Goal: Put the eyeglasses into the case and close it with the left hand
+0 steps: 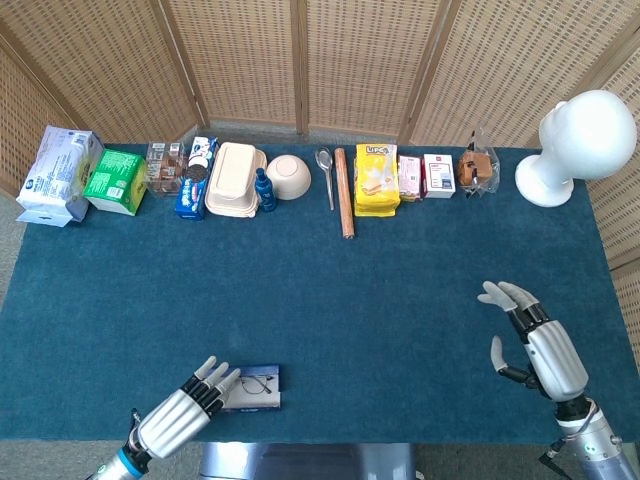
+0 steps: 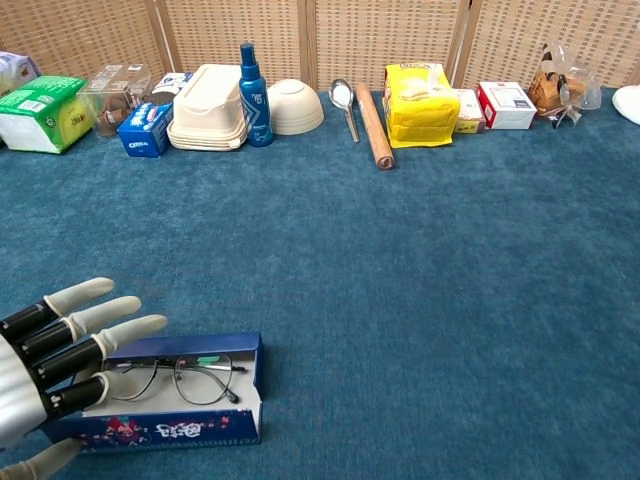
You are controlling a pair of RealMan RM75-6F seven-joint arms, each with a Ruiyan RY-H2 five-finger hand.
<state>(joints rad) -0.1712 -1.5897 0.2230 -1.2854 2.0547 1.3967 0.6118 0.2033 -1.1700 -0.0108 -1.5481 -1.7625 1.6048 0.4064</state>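
Thin wire eyeglasses [image 2: 180, 377] lie inside a blue case [image 2: 160, 430] near the table's front left; in the head view the eyeglasses [image 1: 260, 383] and case [image 1: 255, 401] look small. The case's lid stands raised, its printed outer face toward the chest camera. My left hand [image 2: 55, 362] has its fingers spread at the case's left end, fingertips over the left of the glasses; its thumb shows below the lid. Whether it touches the lid is unclear. In the head view my left hand [image 1: 185, 417] lies left of the case. My right hand [image 1: 530, 340] hovers open at the right, holding nothing.
A row of goods lines the far edge: green box [image 2: 40, 112], cookie pack [image 2: 145, 128], cream food container [image 2: 210, 105], blue bottle [image 2: 250, 82], bowl [image 2: 295, 105], spoon [image 2: 345, 105], rolling pin [image 2: 375, 125], yellow bag [image 2: 420, 102]. A white mannequin head [image 1: 580, 140] stands far right.
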